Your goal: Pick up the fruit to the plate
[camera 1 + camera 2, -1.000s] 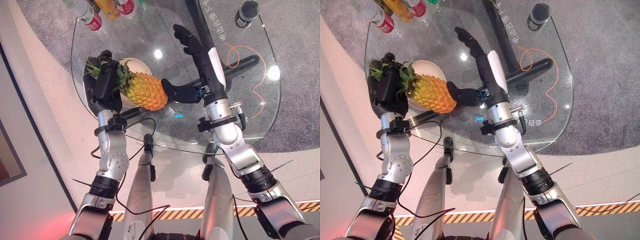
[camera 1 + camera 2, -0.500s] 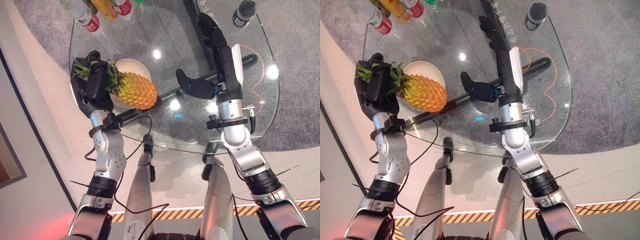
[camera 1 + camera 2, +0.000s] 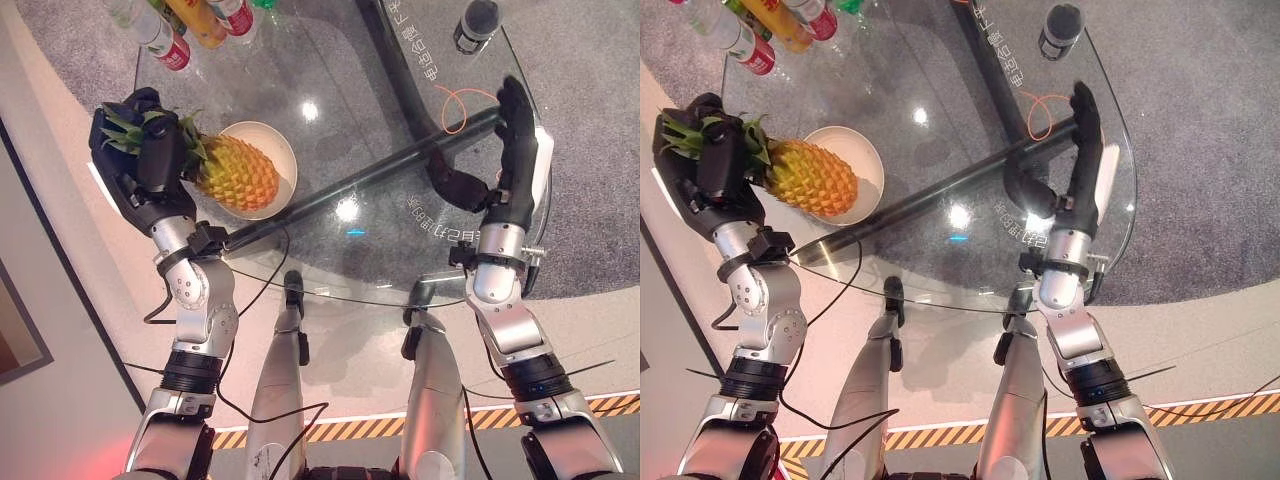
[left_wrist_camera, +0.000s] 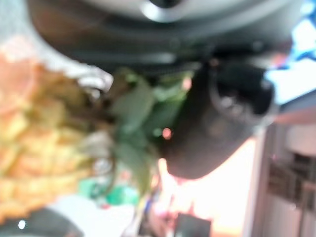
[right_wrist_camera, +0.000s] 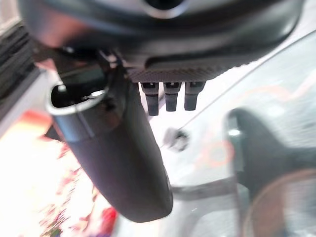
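Left eye view gives me the round glass table (image 3: pixel 330 110) first, with a dark bar showing through the glass and running across it from the near left toward the far right edge. On my left, the left hand (image 3: pixel 140 165) sits over the table's left edge, its fingers curled round the green crown of the pineapple (image 3: pixel 232 172); I read that as a firm grasp, and the left wrist view agrees, with leaves pressed against the dark thumb (image 4: pixel 222 123) and the yellow rind just beyond. The pineapple lies on its side, its body reaching out over the white plate (image 3: pixel 277 160) that stands near the left edge of the table; I cannot tell whether the fruit touches the plate or hangs just above it. My right hand (image 3: pixel 515 135) is well apart from all that, over the right edge of the table, fingers straight and released, holding nothing; its thumb juts toward the middle of the glass. At the far left edge stand a few bottles (image 3: pixel 190 25), and at the far right edge a small dark cylinder (image 3: pixel 477 20). An orange cable (image 3: pixel 465 100) loops near the right hand, though I cannot tell whether it lies on the glass or beneath it.
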`<state>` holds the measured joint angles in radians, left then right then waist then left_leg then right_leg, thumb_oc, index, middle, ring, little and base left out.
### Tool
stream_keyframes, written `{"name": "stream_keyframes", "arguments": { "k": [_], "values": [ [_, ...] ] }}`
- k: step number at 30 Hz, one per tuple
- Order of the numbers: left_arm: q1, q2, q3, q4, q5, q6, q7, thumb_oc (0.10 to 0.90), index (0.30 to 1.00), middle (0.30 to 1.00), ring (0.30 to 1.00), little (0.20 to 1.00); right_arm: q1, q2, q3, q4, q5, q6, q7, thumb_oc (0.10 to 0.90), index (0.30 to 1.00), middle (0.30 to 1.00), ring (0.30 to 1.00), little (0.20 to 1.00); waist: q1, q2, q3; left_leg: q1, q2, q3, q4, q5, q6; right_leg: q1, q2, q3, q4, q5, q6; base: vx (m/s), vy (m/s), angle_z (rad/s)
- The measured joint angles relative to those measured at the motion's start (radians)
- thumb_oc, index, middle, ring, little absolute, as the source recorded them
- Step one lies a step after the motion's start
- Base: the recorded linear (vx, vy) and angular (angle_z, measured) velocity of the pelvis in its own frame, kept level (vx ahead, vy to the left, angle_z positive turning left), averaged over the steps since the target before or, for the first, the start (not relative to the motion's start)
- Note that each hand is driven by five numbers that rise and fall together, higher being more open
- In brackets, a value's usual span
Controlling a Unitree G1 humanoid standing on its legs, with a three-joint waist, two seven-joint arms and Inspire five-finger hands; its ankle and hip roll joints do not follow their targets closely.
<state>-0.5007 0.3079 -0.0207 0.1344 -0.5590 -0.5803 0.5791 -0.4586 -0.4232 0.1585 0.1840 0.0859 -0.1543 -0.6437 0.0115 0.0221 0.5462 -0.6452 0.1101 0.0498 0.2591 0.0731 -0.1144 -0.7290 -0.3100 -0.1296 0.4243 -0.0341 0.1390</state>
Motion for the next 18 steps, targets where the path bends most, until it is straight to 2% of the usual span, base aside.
{"name": "stream_keyframes", "arguments": {
  "k": [8, 13, 18],
  "values": [
    [-0.016, 0.027, 0.000, 0.072, 0.076, -0.029, 0.068, 0.100, 0.300, 0.300, 0.300, 0.200, -0.029, -0.001, -0.005, 0.121, 0.140, -0.012, -0.039, 0.800, 0.900, 0.900, 0.900, 0.900, -0.002, 0.000, 0.000, 0.002, 0.007, 0.002, -0.002, 0.000, 0.000, 0.003, 0.007, 0.000, -0.005, 0.001, -0.001, 0.00, 0.000, 0.00],
    [-0.039, 0.059, -0.001, 0.155, 0.107, -0.038, 0.095, 0.100, 0.300, 0.300, 0.300, 0.200, -0.054, -0.001, -0.040, 0.281, 0.261, -0.040, -0.058, 0.800, 0.900, 0.900, 0.900, 0.900, 0.002, 0.000, 0.000, 0.009, 0.010, 0.002, -0.012, 0.002, -0.004, 0.007, 0.011, -0.001, -0.011, 0.001, -0.002, 0.00, 0.000, 0.00],
    [-0.062, 0.082, -0.001, 0.198, 0.137, -0.040, 0.131, 0.100, 0.300, 0.300, 0.300, 0.200, -0.070, -0.006, -0.066, 0.398, 0.328, -0.065, -0.089, 0.800, 0.900, 0.900, 0.900, 0.900, 0.003, 0.000, 0.000, 0.011, 0.014, 0.003, -0.017, 0.006, -0.010, 0.008, 0.016, -0.002, -0.015, 0.001, -0.002, 0.00, 0.000, 0.00]
  ]
}}
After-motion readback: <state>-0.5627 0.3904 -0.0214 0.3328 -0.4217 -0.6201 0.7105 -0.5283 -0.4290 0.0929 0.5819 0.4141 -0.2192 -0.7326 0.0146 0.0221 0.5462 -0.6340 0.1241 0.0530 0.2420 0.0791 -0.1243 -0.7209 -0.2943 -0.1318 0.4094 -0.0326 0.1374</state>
